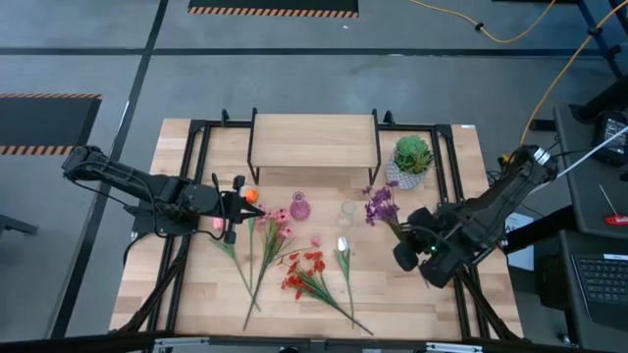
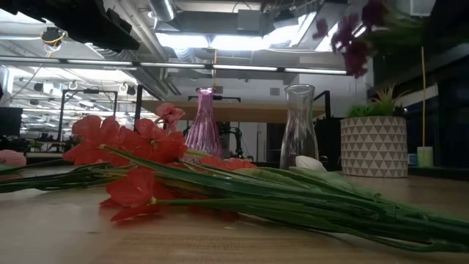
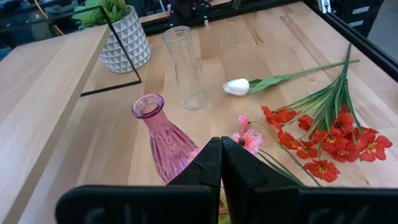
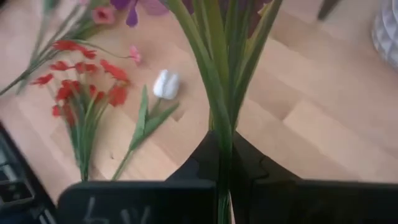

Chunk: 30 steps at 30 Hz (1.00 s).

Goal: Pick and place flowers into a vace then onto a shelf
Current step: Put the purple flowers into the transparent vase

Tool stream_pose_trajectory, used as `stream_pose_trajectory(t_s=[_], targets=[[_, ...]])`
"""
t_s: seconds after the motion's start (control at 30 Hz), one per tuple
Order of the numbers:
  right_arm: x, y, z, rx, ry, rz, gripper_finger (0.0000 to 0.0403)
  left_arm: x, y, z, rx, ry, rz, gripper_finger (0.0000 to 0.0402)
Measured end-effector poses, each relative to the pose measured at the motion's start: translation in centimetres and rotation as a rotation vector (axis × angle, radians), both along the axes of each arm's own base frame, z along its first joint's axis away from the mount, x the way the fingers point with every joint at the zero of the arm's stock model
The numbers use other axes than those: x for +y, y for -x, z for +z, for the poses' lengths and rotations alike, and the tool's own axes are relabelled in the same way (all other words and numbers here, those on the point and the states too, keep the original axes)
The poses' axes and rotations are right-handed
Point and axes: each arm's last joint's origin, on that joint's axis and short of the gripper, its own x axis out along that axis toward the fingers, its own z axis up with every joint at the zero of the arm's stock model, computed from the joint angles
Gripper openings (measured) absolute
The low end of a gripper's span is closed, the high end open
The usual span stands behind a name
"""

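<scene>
Table: light wooden tabletop [image 1: 196,294], the shelf [image 1: 314,142] at its far edge.
Right gripper [image 4: 225,163]: fingers pinching the purple sprig [image 1: 381,206], lifted near the clear vase [image 1: 348,211].
Left gripper [image 3: 221,163]: fingers pressed together beside the pink vase [image 3: 160,140].
Flowers: red cluster [image 1: 306,273] and white bud [image 1: 342,245] lie on the tabletop.

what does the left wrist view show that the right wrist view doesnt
Only the left wrist view shows the pink glass vase, the clear glass vase, the shelf's pale wooden board and the shut left gripper. Only the right wrist view shows the right gripper shut on the purple sprig's green stems. Both show the white bud and the red flower cluster.
</scene>
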Motion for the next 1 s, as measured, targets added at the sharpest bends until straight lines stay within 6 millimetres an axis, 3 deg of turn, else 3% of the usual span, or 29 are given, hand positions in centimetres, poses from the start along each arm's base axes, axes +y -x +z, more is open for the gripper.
stream_pose_trajectory(t_s=[0.5,0.7,1.0], targets=[[-0.4,0.6,1.5,-0.035,0.223,0.293,0.0008,0.2,0.0,0.0,-0.01,-0.01,0.07,0.0003],[-0.8,0.7,2.3,-0.125,0.32,0.333,0.0008,0.2,0.0,0.1,-0.018,-0.006,0.072,0.0003],[-1.6,1.2,-0.6,-0.292,0.432,0.442,0.0008,0.2,0.0,0.1,-0.02,-0.002,0.074,0.0003]])
